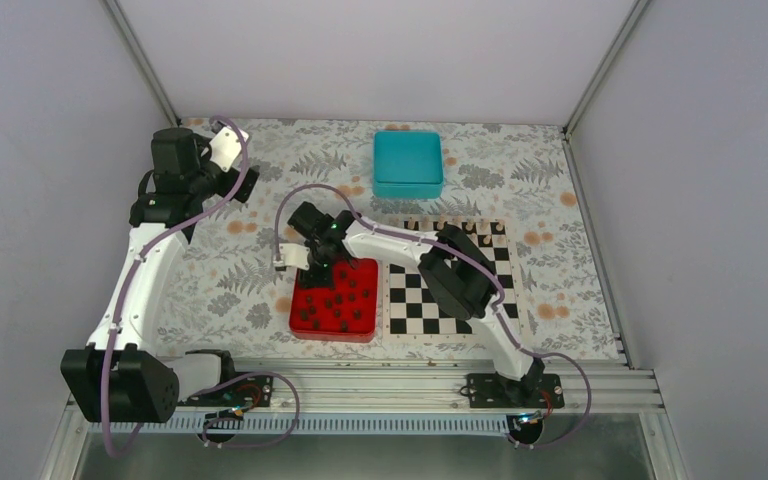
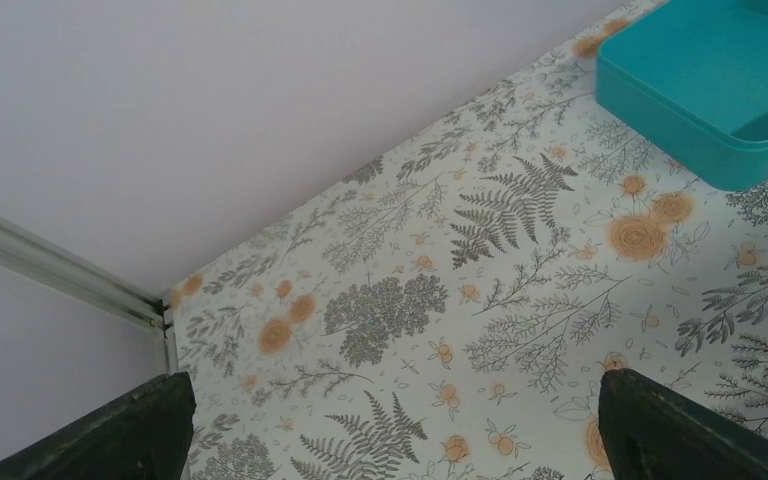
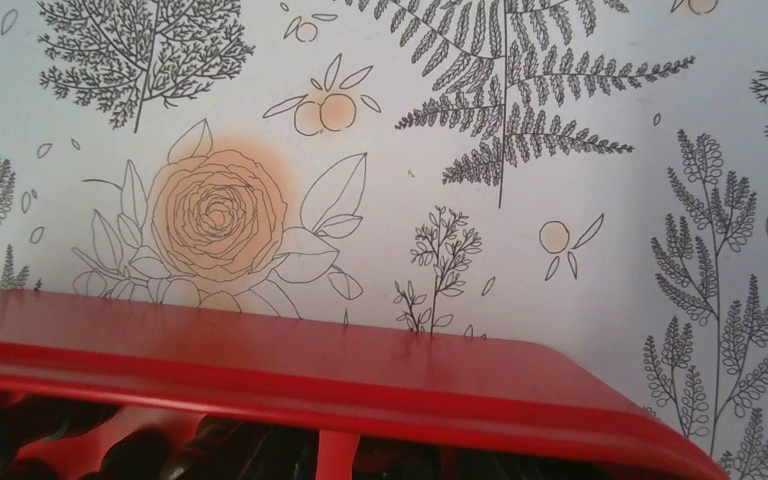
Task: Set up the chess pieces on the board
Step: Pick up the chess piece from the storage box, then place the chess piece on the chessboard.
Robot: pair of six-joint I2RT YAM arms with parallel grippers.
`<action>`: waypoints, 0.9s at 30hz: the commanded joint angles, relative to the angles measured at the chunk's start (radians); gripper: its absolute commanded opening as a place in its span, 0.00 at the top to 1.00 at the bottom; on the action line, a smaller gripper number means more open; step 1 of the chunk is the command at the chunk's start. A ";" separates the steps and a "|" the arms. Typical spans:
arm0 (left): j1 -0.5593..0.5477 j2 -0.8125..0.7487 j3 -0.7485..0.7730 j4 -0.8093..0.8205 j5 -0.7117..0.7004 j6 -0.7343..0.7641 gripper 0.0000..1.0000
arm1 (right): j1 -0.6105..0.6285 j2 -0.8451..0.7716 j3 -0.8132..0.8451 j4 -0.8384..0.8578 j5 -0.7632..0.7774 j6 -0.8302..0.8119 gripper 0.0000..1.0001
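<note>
The board lies right of centre, partly covered by my right arm. A row of light chess pieces stands near its far edge. Several dark chess pieces lie in a red tray left of the board. My right gripper points down at the tray's far edge. Its wrist view shows the tray's rim and blurred dark pieces under it, and its fingers cannot be made out. My left gripper hangs at the back left, open over bare cloth, holding nothing.
A teal box stands at the back centre and shows at the upper right of the left wrist view. Grey walls close the table in on three sides. A metal rail runs along the near edge.
</note>
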 commanded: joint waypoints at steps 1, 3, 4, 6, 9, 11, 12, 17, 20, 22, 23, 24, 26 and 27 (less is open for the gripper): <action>0.006 -0.018 -0.009 0.010 0.004 0.012 0.00 | 0.009 0.019 0.030 0.011 0.023 0.014 0.68; 0.006 -0.018 -0.011 0.010 0.005 0.012 0.00 | 0.009 0.020 0.031 0.009 0.027 0.016 0.73; 0.006 -0.018 -0.011 0.010 0.006 0.011 0.00 | 0.009 0.019 0.032 0.005 0.027 0.017 0.76; 0.006 -0.018 -0.012 0.011 0.009 0.010 0.00 | 0.009 0.014 0.033 0.003 0.031 0.018 0.80; 0.006 -0.018 -0.015 0.012 0.011 0.009 0.00 | 0.009 -0.015 0.027 -0.002 0.040 0.018 0.85; 0.006 -0.016 -0.017 0.013 0.013 0.008 0.00 | 0.008 -0.043 0.023 -0.010 0.046 0.017 0.89; 0.006 -0.017 -0.017 0.013 0.014 0.007 0.00 | 0.007 -0.060 0.023 -0.014 0.048 0.015 0.90; 0.006 -0.016 -0.017 0.012 0.021 0.003 0.00 | -0.015 -0.170 0.032 -0.094 0.003 0.009 0.90; 0.006 -0.018 -0.017 0.012 0.022 0.004 0.00 | -0.053 -0.267 0.020 -0.157 -0.038 0.009 0.92; 0.006 -0.016 -0.020 0.012 0.025 0.003 0.00 | -0.078 -0.345 -0.014 -0.190 -0.052 0.004 0.93; 0.006 -0.015 -0.017 0.013 0.026 0.002 0.00 | -0.092 -0.385 -0.039 -0.205 -0.051 0.002 0.94; 0.006 -0.014 -0.017 0.012 0.029 0.002 0.00 | -0.105 -0.423 -0.069 -0.219 -0.043 0.002 0.94; 0.006 -0.013 -0.016 0.013 0.037 0.004 0.00 | -0.139 -0.491 -0.120 -0.251 -0.021 0.004 0.95; 0.006 -0.014 -0.018 0.016 0.039 0.003 0.00 | -0.157 -0.527 -0.157 -0.261 -0.008 0.004 0.95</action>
